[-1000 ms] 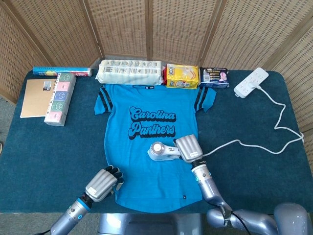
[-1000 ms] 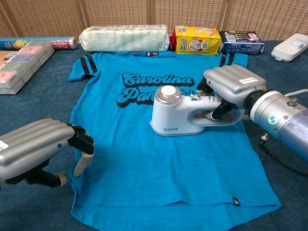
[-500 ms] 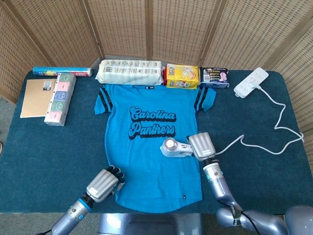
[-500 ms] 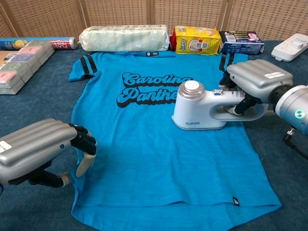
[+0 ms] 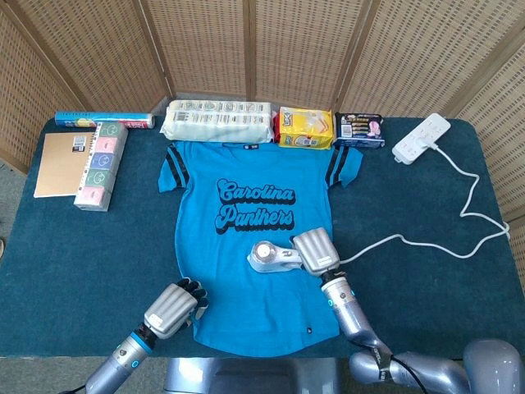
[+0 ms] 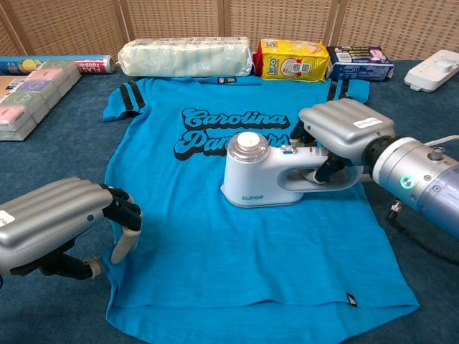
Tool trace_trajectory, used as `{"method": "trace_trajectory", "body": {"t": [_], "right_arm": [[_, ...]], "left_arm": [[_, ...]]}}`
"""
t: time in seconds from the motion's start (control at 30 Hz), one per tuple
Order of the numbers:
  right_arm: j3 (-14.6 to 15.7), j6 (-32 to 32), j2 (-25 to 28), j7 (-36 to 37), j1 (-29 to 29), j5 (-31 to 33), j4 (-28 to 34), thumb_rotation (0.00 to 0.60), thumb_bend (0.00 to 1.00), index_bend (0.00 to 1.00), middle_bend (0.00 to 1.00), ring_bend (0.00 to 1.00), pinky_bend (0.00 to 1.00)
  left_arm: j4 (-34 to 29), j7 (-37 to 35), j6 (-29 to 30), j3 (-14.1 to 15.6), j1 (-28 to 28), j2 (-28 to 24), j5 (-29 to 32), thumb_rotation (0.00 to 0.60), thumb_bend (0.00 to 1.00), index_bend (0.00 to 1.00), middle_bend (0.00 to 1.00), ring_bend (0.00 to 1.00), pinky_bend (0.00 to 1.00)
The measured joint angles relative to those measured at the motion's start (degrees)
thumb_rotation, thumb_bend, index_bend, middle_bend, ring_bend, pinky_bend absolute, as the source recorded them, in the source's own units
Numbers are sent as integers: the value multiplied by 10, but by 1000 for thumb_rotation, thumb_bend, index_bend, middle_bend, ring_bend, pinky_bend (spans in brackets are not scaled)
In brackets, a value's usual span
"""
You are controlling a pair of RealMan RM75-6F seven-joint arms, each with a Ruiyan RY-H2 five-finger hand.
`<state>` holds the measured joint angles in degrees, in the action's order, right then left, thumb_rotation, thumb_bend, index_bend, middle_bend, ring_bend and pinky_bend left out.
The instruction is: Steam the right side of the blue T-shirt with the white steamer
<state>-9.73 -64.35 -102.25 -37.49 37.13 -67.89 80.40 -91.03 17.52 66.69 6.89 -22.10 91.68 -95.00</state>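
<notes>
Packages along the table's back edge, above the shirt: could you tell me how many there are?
3: white pack above the collar, yellow pack beside it, dark pack rightmost.

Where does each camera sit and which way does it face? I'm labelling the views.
Head view: high, looking steeply down on the whole table; both forearms show.
Chest view: low at the near edge, looking across the blue T-shirt toward the wicker screen.
Both show the left hand at the hem and the right hand holding the white steamer.

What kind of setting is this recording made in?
Likely a staged test table, not a home: blue cloth table, wicker screens behind, packaged goods lined along the back edge.
</notes>
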Motion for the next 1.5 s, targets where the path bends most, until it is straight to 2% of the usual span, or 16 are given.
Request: {"method": "trace_trajectory", "body": {"t": [0.33,1.17,1.5], "right_arm": [[-5,1,-9,-16,10,6,7,600,304,701,748,771,737],[-37,9,1,8,18,41,-105,600,303,701,748,770,738],[-26,9,3,17,16,35,-91,600,302,701,748,770,738]], "left_arm": [[3,-6,2,1,1,0,-2,600,470,675,510,356,339],[1,5,-3,-1,0,4,4,598,470,674,510,357,339],[0,6,-4,-1,0,6,3,598,469,674,510,357,339]]}}
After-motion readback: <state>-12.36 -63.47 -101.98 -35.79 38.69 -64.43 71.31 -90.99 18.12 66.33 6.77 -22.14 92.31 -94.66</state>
